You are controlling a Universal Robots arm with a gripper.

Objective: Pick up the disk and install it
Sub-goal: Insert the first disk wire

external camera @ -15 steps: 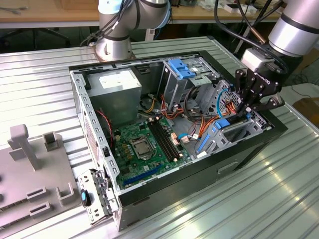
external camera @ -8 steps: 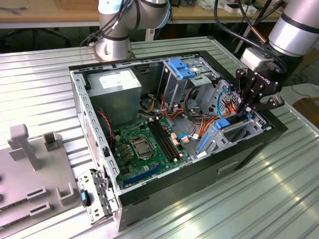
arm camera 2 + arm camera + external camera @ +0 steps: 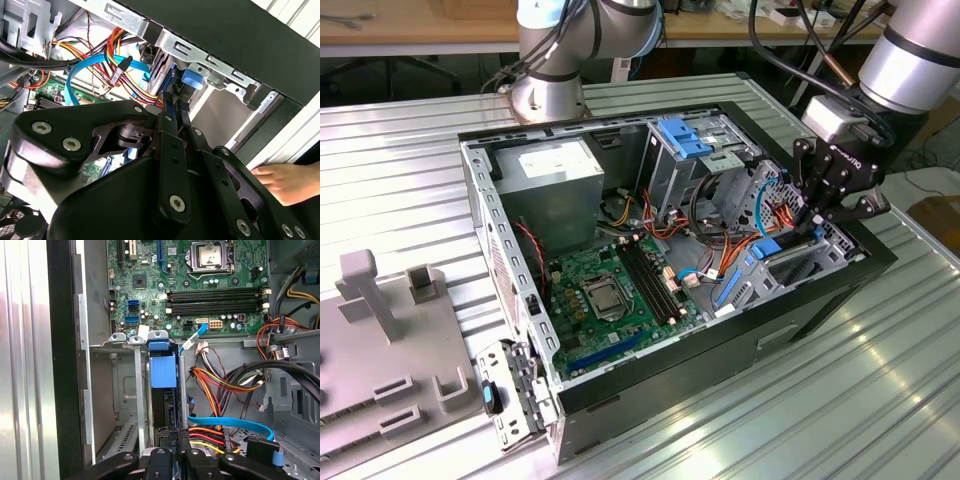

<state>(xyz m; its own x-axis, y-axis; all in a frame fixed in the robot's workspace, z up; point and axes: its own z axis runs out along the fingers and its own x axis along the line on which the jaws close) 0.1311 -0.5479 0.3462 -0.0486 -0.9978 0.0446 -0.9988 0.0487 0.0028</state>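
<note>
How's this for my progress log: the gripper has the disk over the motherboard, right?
Not over the motherboard. In the exterior view, the gripper has the disk at the grey drive cage, beside the board at that view's right.

Ribbed metal tabletop [image 3: 410, 150], wooden workbench [image 3: 410, 22] behind, bright glare on metal.

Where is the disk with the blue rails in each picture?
Exterior view: the disk stands on edge in the drive bay at the exterior view's right, just below the pincer.
First wrist view: the disk sits in the metal bay slot, between the pincer and the motherboard.
Second wrist view: its blue end pokes out just beyond the pincer.
Shared landmark: the green motherboard.
</note>
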